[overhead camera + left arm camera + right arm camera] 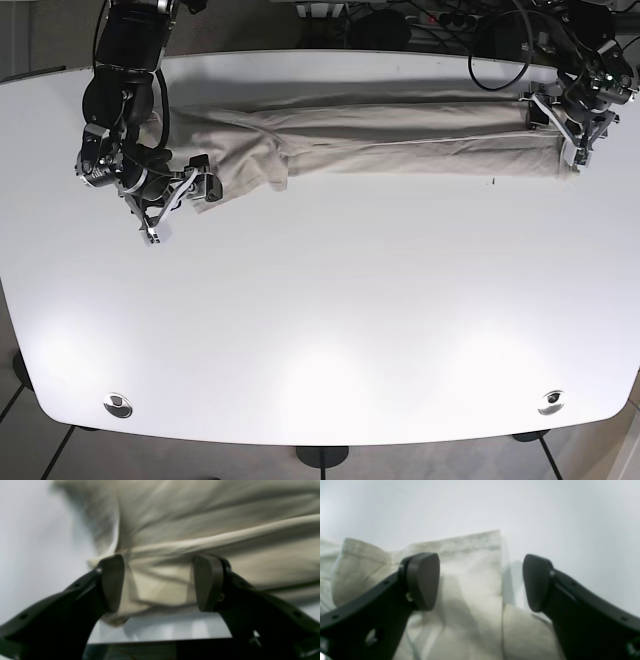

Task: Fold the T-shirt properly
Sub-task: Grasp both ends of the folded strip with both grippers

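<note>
Spanning white table (330,320) (T-shirt (400,135))

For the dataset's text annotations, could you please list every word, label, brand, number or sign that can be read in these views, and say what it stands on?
None can be read in any view.
T-shirt: plain beige cloth, no print or tag showing.
Table: bare white top; a small dark speck near the shirt is too small to tell.
Left gripper and right gripper: plain black, no markings visible.
</note>
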